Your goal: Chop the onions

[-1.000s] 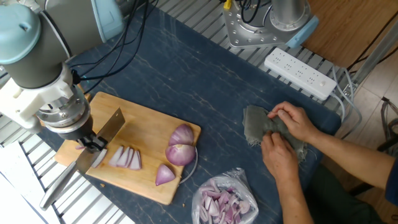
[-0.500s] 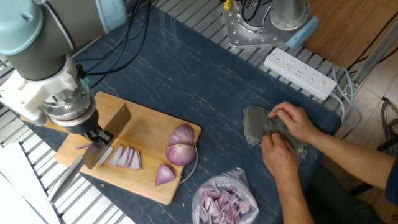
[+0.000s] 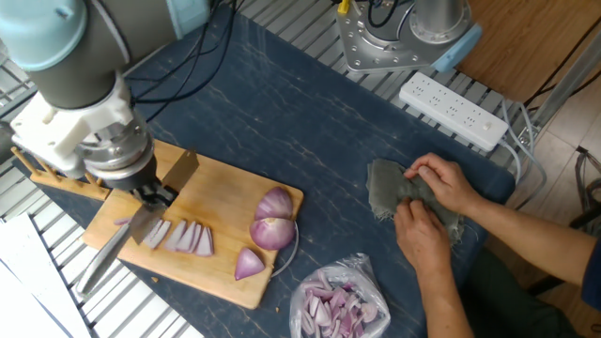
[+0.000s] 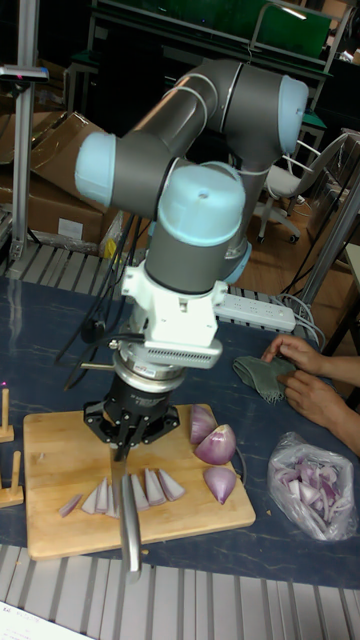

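On the wooden cutting board the onions lie in groups. A fan of thin slices sits near the front. Two halves and a wedge lie to the right. One stray sliver rests at the left. My gripper is shut on a knife. Its blade slants over the board just left of the slices, and the handle points off the front edge.
A clear bag of purple onion bits lies right of the board. A person's hands knead a grey cloth further right. A white power strip lies at the back. A small wooden rack stands left.
The gripper and knife have shifted up and to the right, toward the back of the board. The onion pieces and the person's hands have stayed put.
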